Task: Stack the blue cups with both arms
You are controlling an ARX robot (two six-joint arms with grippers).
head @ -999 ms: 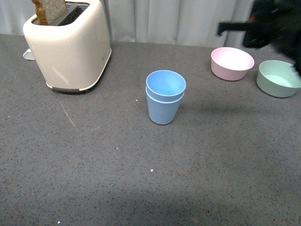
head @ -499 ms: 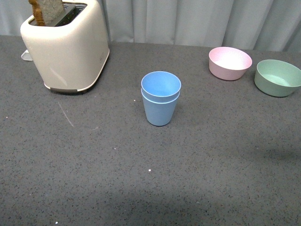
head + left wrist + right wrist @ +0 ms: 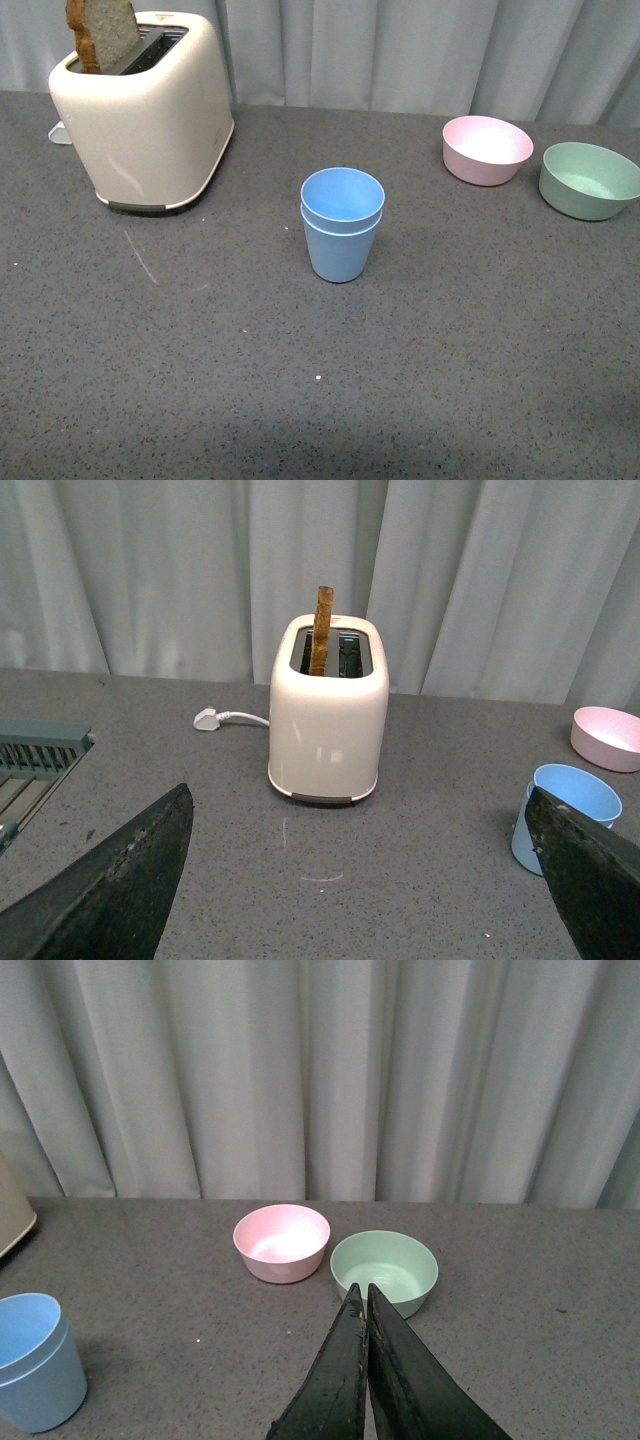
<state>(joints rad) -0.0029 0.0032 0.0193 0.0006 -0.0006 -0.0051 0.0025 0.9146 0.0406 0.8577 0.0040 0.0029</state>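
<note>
The cups (image 3: 342,222) stand nested, right of the toaster (image 3: 145,110). Left tool (image 3: 360,870) is apart, right tool (image 3: 366,1305) together, both empty. Retreat should avoid the stack.

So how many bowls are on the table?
2. The pink bowl sits at the far right of the table, near the curtain. The green bowl is beside it, further right, apart from it. Nothing seems to hide another bowl.
</note>
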